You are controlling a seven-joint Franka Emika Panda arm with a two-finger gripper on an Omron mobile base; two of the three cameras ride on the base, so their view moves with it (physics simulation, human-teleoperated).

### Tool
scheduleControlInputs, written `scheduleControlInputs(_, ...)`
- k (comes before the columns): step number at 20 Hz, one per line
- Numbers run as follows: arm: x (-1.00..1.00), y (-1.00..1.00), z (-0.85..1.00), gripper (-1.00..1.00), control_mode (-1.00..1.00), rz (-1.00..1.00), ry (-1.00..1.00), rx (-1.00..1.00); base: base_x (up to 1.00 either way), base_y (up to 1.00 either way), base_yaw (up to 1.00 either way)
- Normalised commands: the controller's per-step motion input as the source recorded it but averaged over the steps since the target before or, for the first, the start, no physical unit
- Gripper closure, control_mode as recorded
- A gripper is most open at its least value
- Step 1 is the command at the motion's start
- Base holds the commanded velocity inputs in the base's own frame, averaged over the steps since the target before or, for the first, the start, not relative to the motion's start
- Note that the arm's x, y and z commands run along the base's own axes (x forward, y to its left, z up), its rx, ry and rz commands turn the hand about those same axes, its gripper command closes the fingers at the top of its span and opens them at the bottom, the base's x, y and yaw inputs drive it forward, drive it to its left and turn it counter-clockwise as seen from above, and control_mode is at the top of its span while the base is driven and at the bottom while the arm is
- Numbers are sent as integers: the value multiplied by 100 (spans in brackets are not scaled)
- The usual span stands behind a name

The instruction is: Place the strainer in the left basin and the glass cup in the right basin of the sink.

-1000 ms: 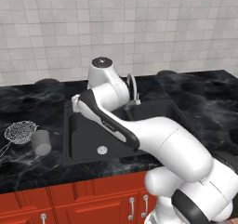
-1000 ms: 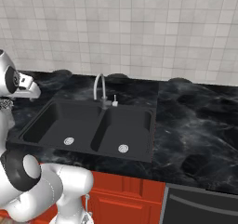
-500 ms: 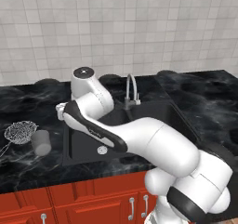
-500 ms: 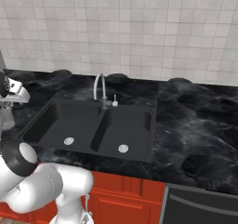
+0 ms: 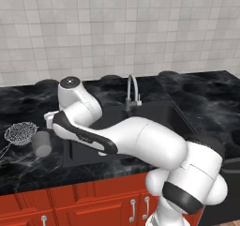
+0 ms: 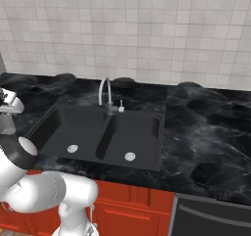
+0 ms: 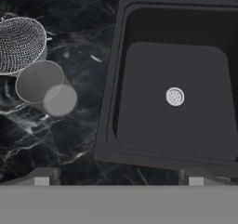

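Swung left, arm's pincer spread above mesh strainer, translucent glass cup.

Pale tiled wall — red cabinets, perhaps an oven

A: What moved in the last second?

B: Only the arm. In the left base view its upper joint has swung steadily leftward, from in front of the faucet to over the left rim of the sink. The faucet, half hidden by the arm a second ago, now shows whole.

A: And the hand?

B: It has travelled left with the arm and now sits close to the glass cup and the strainer on the countertop. In the right base view the wrist has slid further toward the left edge of the picture and lower.

A: Anything in the left basin?

B: No change there.
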Motion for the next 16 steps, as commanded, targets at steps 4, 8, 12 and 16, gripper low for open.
scheduleControlInputs(4, 8, 27, -25, -100, -100, 0, 3, 0, 0, 0, 0)
scheduleControlInputs(8, 19, 22, -22, -100, -100, 0, 4, 0, 0, 0, 0)
scheduleControlInputs(12, 28, 23, -22, -100, -100, 0, 5, 0, 0, 0, 0)
scheduleControlInputs(16, 35, 25, -16, -100, -100, 0, 5, 0, 0, 0, 0)
